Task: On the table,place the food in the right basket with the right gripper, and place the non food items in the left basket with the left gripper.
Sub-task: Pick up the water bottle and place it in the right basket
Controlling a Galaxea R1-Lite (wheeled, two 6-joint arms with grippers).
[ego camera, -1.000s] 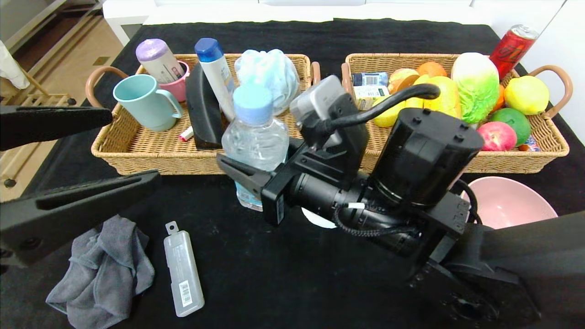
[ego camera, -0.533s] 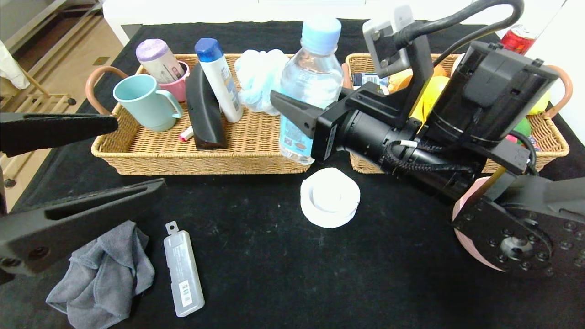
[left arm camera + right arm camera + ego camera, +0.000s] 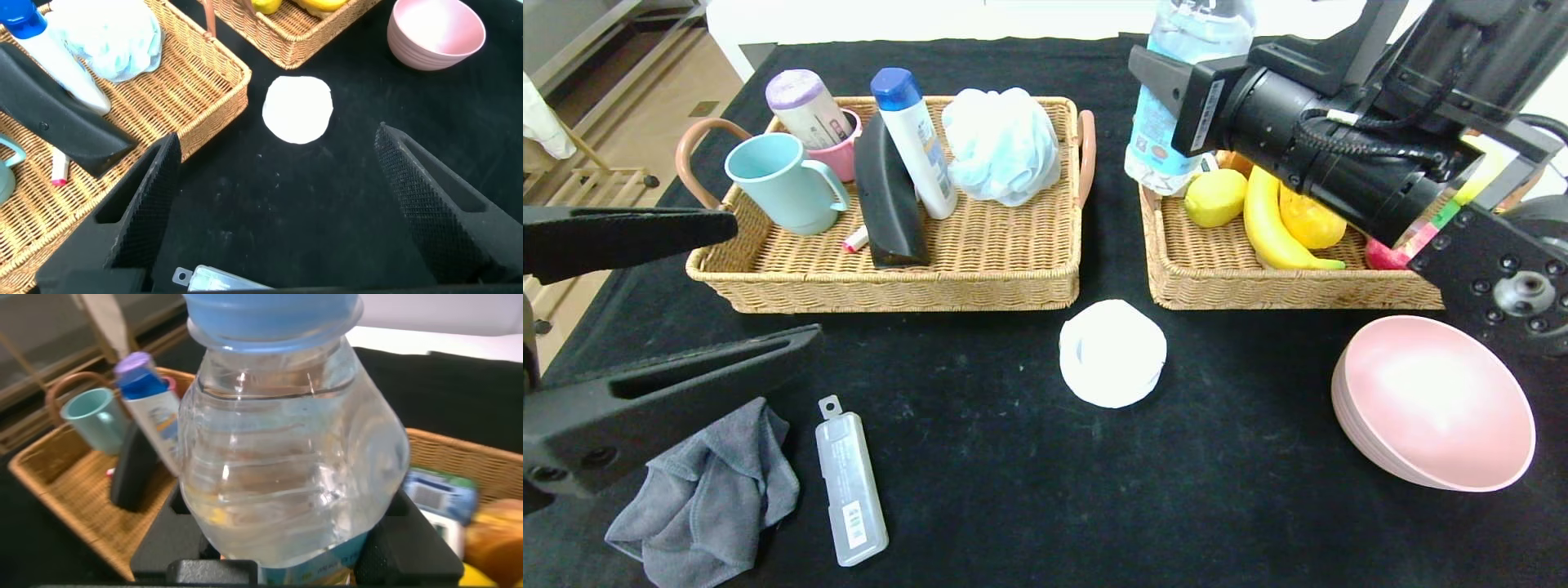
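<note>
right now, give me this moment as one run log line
right gripper: shut on water bottle, raised above right basket | left gripper: jaws open, idle over table | bottle not released

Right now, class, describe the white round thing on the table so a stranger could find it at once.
Start at the black table and find the two wicker baskets, the left basket and the right basket. Just in front of the gap between them sits the white round thing, alone on the cloth. It is the only white, flat, disc-like item; the nearby bowl is pink and deep.
</note>
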